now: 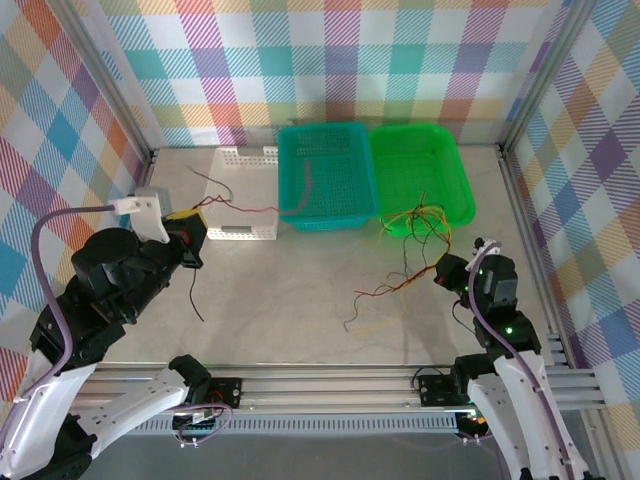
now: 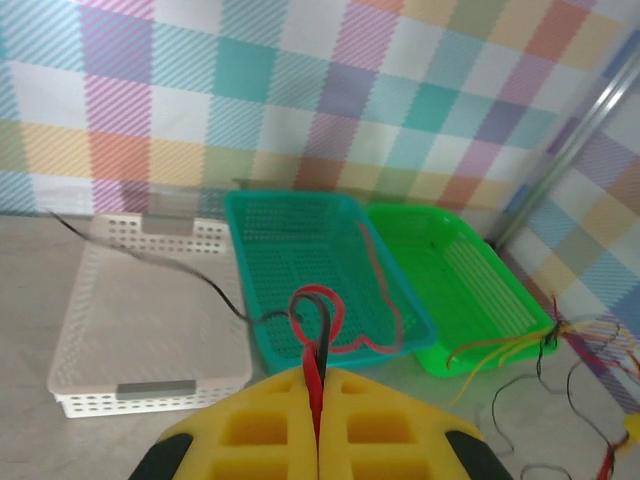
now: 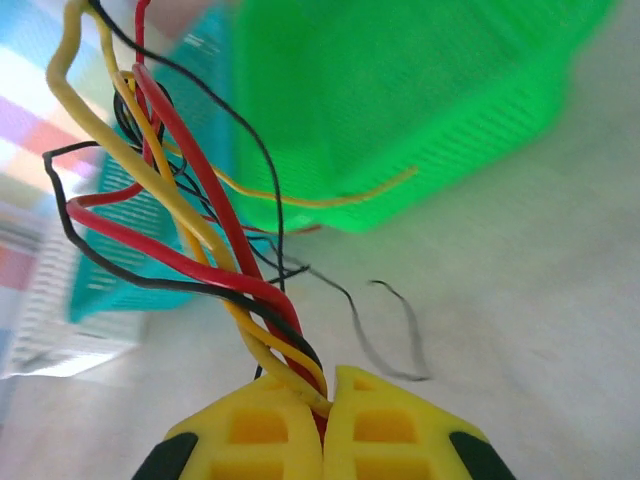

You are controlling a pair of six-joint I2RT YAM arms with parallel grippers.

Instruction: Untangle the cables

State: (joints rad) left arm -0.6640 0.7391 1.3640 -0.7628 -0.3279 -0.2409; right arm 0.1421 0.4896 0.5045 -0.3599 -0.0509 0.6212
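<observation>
A tangle of thin cables (image 1: 415, 232) in red, orange, yellow and black lies at the right of the pale surface (image 1: 290, 300). Its knot is over the near part of a green basket (image 1: 462, 175), and a few strands hang past the near rim. From the knot, several strands trail toward the near left across the surface.

The right gripper (image 1: 447, 270) sits at the near right edge of the tangle. In its wrist view this gripper (image 3: 327, 400) is closed tight on a bundle (image 3: 200, 230) of red, yellow and black strands, which fan upward from between the yellow fingers.

A single red cable (image 1: 250, 208) stretches leftward away from the rest. It runs from the near left corner of a teal basket (image 1: 327, 222), over the near right corner of a low white basket (image 1: 240, 236), to the left gripper (image 1: 190, 240). Seen from the left wrist, that gripper (image 2: 318, 400) is pressed shut on the red cable (image 2: 318, 300) and a dark strand, which loop just above the fingers.

A reddish strand (image 2: 378, 275) lies inside the teal basket (image 2: 250, 300). A loose black cable (image 1: 195, 295) hangs below the left gripper down to the surface.

The three baskets stand side by side along the far edge: white at the left, teal in the middle, green at the right. The teal and green ones touch.
</observation>
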